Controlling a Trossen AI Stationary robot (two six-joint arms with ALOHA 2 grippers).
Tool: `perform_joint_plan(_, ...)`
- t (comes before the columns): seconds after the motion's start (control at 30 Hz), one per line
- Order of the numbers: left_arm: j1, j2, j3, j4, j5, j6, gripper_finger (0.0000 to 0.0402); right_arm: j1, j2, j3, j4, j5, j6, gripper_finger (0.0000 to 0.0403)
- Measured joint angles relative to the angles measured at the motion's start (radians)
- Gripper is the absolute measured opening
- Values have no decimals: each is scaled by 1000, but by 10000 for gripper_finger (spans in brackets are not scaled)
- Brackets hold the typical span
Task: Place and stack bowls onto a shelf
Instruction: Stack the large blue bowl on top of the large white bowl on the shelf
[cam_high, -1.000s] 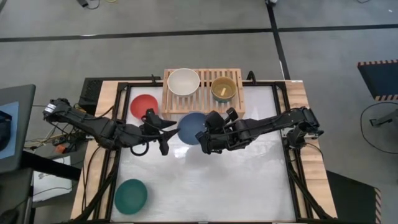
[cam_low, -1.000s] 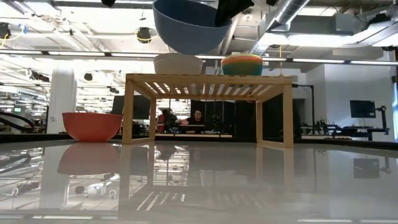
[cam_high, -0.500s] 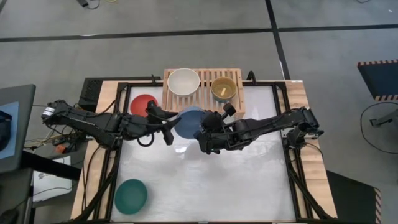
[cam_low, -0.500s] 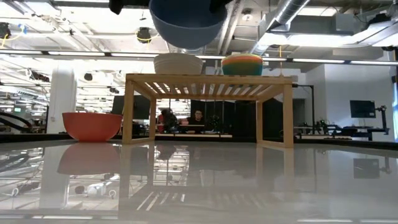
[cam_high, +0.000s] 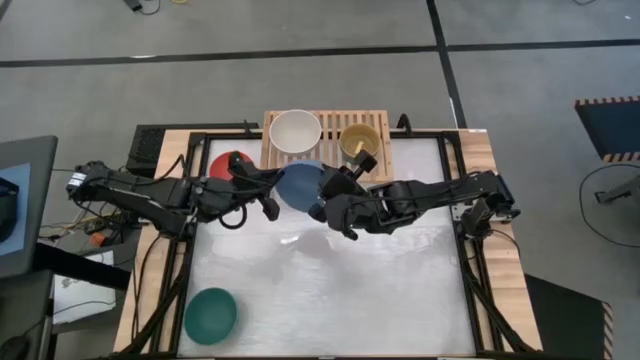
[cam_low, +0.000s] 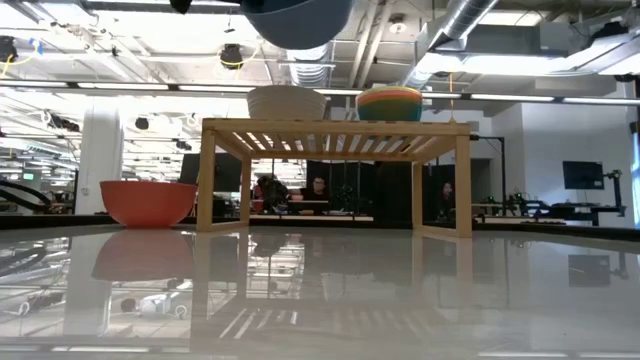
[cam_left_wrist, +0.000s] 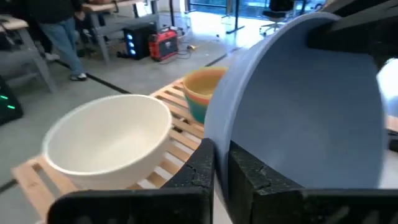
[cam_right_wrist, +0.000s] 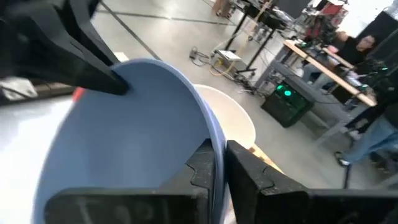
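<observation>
- Gripping the blue bowl (cam_high: 298, 184) by opposite rims, the left gripper (cam_high: 264, 194) and right gripper (cam_high: 328, 196) hold it aloft.
- It hangs at the shelf's (cam_high: 325, 124) front edge, near the cream bowl (cam_high: 295, 130).

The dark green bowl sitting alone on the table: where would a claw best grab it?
By its thin rim, coming down from above. The dark green bowl sits upright, mouth up, with bare table around it, so one finger can slip inside the wall and one outside.

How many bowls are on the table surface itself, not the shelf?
2: the red bowl beside the shelf, partly under the left arm, and the dark green bowl at the near left corner.
</observation>
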Motion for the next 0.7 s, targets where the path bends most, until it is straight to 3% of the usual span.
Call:
perform_joint_plan(0.17, 48, 2, 38, -11, 12, 39, 1, -20, -1, 4, 39, -50, -4, 114)
perform_joint_plan(0.27, 103, 2, 58, -5, 69, 42, 1, -40, 0, 43, -1, -93, -8, 171)
perform_joint_plan(0.43, 205, 2, 109, -56, 100, 40, 1, -86, 1, 142, -104, -77, 53, 267)
perform_joint_plan(0.57, 327, 2, 157, -102, 90, 53, 1, -136, -6, 250, -256, -62, 165, 295)
perform_joint_plan(0.7, 475, 4, 196, -141, 153, 18, 1, -185, -26, 315, -372, -129, 236, 297)
